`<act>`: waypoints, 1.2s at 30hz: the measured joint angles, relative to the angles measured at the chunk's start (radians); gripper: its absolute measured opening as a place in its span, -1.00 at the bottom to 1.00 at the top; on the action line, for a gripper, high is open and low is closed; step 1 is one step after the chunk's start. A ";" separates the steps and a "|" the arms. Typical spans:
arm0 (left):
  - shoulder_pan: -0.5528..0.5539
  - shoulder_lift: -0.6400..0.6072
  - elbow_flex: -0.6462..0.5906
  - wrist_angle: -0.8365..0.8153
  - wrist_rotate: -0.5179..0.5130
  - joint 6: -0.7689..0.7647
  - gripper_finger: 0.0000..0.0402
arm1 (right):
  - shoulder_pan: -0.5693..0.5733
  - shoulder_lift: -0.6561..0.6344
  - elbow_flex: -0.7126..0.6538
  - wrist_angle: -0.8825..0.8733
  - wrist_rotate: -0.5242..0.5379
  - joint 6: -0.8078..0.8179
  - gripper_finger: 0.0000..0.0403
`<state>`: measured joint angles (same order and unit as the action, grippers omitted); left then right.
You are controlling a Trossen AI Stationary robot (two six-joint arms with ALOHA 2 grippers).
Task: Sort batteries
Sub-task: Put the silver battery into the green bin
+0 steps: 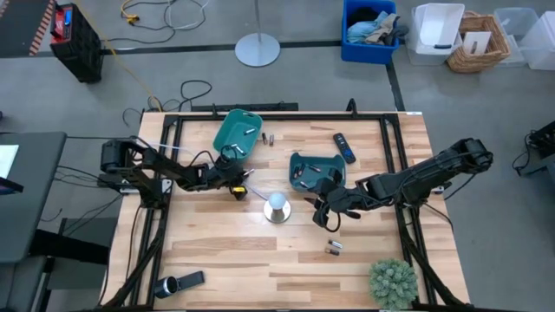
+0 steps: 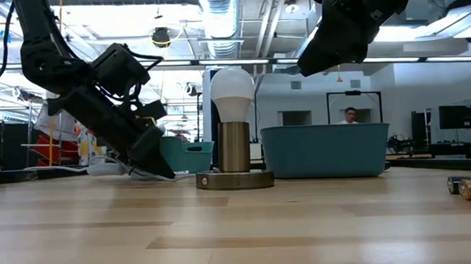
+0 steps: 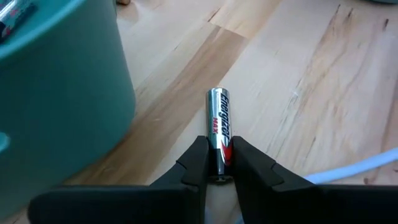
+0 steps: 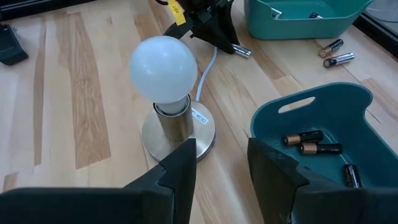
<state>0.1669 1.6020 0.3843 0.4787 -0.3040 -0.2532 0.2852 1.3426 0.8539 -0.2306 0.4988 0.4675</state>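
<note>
At table level, just off the 6 o'clock side of the rear teal bin (image 1: 238,133), the left gripper (image 3: 221,163) is closed on a silver-and-black battery (image 3: 219,124), pinching it at one end while most of its length projects forward over the wood. Judgement: the step in hand is the lift and carry to a bin. With the hold so near the end, the battery could pivot; a slow, level raise before any swing is advised.

Clearance, left side: the rear teal bin wall (image 3: 62,93) stands close beside the gripper, so the lift should clear the rim before moving toward 12 o'clock. A pale cable (image 3: 354,169) crosses the boards just beside the fingers and could snag. The lamp with white bulb (image 1: 277,207) stands near, toward 3 o'clock.

Right gripper (image 4: 221,158) hangs above the table with its jaws apart and empty, between the lamp base (image 4: 177,134) and the near teal bin (image 4: 311,118), which already holds three batteries (image 4: 303,137).

Still unsorted: two batteries (image 1: 269,137) beside the rear bin at 3 o'clock, and two more (image 1: 333,248) toward the front edge, well apart from either arm, near the green plant (image 1: 394,282).
</note>
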 joint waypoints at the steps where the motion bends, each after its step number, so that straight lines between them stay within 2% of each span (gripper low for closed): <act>1: -0.002 0.000 0.000 0.004 0.000 0.003 -0.76 | 0.000 0.000 0.000 0.000 0.000 0.000 -0.20; 11: -0.013 -0.083 -0.004 -0.020 0.036 0.026 -0.77 | 0.000 0.000 0.000 0.000 0.000 -0.001 -0.20; 21: -0.037 -0.249 -0.003 -0.020 0.014 0.114 -0.77 | 0.000 0.000 0.000 0.000 0.000 -0.004 -0.20; 24: -0.032 -0.313 -0.002 -0.020 -0.026 0.149 -0.77 | 0.000 0.000 0.000 0.000 0.000 -0.004 -0.20; 29: 0.019 -0.401 -0.002 -0.020 -0.065 0.171 -0.77 | 0.000 0.000 0.000 0.000 0.000 -0.005 -0.20; 36: 0.106 -0.425 -0.002 -0.045 -0.065 0.163 -0.77 | 0.000 0.000 0.000 0.000 0.000 -0.005 -0.20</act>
<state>0.2725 1.1773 0.3828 0.4338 -0.3695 -0.0899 0.2852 1.3426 0.8539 -0.2302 0.4988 0.4630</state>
